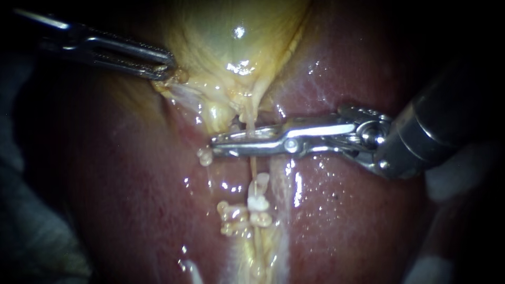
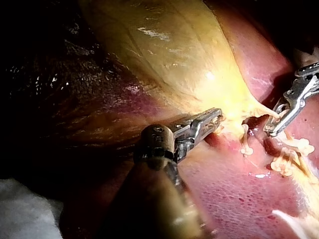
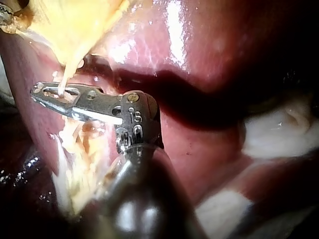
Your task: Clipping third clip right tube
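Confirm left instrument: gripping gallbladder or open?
Shut on the gallbladder: the left instrument's jaws pinch its yellow edge from both sides.

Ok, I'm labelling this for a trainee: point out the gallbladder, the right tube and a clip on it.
gallbladder (image 1: 231,47): endoscope view, its yellow belly.
right tube (image 1: 252,121): endoscope view, stretch under the gallbladder.
clip (image 1: 258,202): endoscope view, its white body.

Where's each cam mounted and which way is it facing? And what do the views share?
Endoscope: close to the tissue, facing liver and gallbladder; left instrument enters from left, right instrument from right.
Left wrist: on the left arm, looking along its shaft to jaws shut on the gallbladder; right instrument beyond.
Right wrist: on the right arm, looking along its shaft to jaws shut on the tube.
Shared: all three show the right instrument at the tube.
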Robot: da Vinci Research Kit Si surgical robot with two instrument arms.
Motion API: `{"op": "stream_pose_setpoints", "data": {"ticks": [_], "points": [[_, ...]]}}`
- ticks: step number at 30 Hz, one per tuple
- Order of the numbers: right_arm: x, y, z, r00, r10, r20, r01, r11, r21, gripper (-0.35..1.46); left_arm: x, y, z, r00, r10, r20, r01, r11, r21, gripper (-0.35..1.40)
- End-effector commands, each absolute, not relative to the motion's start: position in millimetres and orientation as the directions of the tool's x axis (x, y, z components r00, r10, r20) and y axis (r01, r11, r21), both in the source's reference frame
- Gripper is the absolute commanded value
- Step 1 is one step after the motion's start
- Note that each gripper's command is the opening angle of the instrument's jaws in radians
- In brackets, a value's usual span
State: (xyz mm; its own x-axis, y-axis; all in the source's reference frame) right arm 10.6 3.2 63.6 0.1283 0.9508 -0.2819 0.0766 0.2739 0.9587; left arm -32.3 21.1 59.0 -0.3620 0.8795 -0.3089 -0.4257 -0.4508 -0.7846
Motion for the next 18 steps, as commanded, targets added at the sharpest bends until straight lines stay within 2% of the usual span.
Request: {"op": "stream_pose_setpoints", "data": {"ticks": [1,18], "points": [[10.5,3.2,63.6,0.127,0.951,-0.281,0.075,0.273,0.959,-0.35,-32.3,21.1,59.0,-0.362,0.88,-0.309,-0.426,-0.451,-0.785,-0.35],[10.2,3.2,63.9,0.125,0.961,-0.248,0.069,0.241,0.968,-0.35,-32.3,21.2,59.1,-0.362,0.88,-0.309,-0.426,-0.451,-0.785,-0.35]]}}
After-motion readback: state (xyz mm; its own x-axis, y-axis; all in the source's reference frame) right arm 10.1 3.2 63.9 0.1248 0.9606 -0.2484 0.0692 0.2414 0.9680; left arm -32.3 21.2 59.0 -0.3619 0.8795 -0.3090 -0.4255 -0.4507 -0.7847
